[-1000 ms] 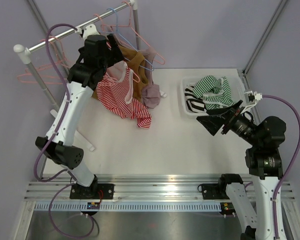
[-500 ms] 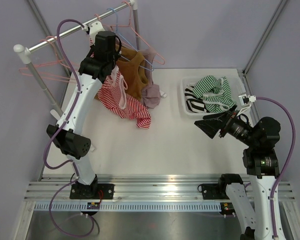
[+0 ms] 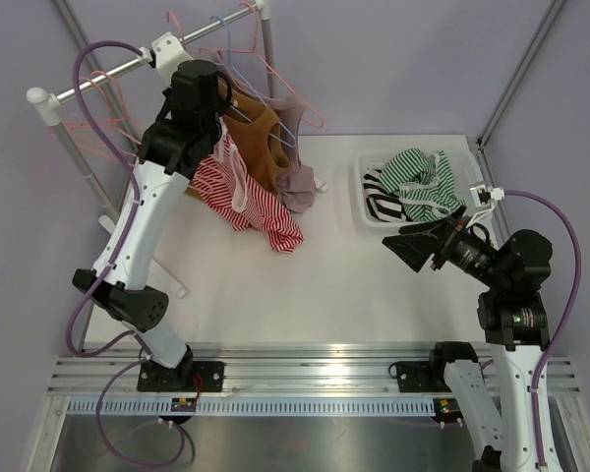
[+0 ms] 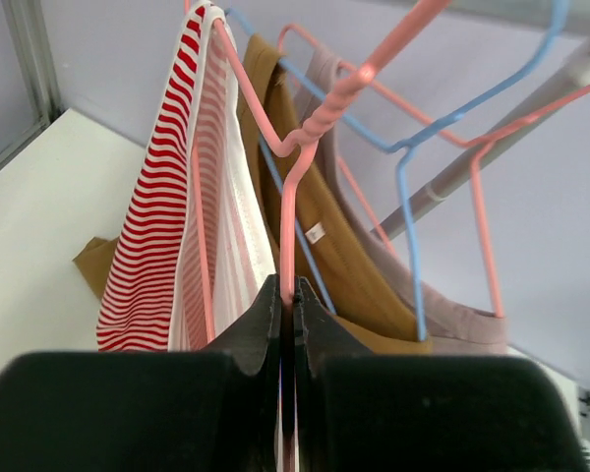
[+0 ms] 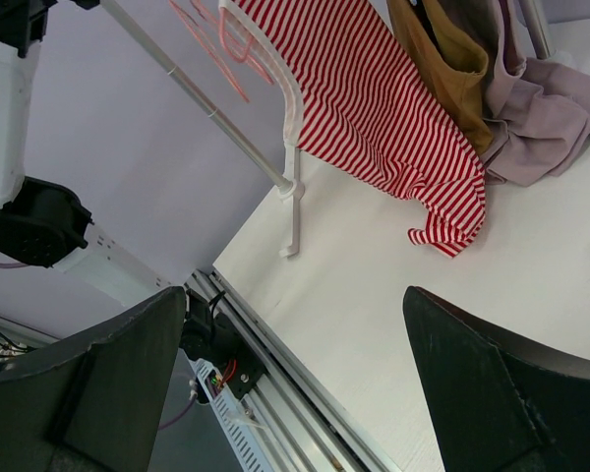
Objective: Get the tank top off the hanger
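The tank top (image 3: 254,202) is red-and-white striped and hangs on a pink hanger (image 4: 287,197), its hem trailing onto the table. In the left wrist view the tank top (image 4: 157,226) drapes to the left of the hanger's wire stem. My left gripper (image 4: 287,287) is shut on that stem just below the twisted neck. From above, the left gripper (image 3: 214,98) sits up by the rail, over the garment. My right gripper (image 3: 418,244) is open and holds nothing, hovering at the table's right. Its wrist view looks across at the tank top (image 5: 374,108) between the open right gripper (image 5: 293,300).
A brown garment (image 3: 261,138) and a mauve one (image 3: 297,182) hang beside the tank top on other hangers. The clothes rail (image 3: 108,77) carries several bare pink hangers at left. A white bin (image 3: 367,214) of green and black striped clothes stands back right.
My left gripper has closed from open onto the pink hanger's stem. The left arm shifted toward the rail and the tank top swung slightly. The right arm barely moved.
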`<state>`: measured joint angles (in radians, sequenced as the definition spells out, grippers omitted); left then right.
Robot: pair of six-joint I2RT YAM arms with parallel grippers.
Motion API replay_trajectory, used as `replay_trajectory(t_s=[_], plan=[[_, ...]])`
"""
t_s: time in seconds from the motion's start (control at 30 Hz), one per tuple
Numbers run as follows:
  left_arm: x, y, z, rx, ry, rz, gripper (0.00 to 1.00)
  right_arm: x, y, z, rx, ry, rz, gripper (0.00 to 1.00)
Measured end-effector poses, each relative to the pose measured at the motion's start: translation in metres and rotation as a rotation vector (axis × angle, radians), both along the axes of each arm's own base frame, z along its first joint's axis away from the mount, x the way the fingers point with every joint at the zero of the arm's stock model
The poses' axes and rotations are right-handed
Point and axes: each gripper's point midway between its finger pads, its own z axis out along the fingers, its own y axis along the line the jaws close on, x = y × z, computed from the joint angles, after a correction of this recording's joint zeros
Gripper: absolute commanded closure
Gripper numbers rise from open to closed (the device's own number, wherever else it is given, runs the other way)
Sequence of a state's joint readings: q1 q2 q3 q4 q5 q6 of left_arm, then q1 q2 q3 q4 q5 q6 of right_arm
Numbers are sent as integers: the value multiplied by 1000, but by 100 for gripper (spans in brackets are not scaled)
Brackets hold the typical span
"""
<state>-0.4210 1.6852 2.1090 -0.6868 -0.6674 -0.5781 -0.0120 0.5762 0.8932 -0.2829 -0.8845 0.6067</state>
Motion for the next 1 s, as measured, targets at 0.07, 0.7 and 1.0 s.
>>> replay_trajectory(t_s=[0.07, 0.7, 1.0], plan=[[-6, -3, 15, -14, -35, -5, 100, 0, 0, 0, 0, -1, 0, 1], [-170, -29, 1, -315, -126, -393, 100, 55, 1, 17, 115, 11, -11, 1], [-234, -112, -61, -368, 21, -833, 100, 67, 72, -18, 130, 136, 195, 7]])
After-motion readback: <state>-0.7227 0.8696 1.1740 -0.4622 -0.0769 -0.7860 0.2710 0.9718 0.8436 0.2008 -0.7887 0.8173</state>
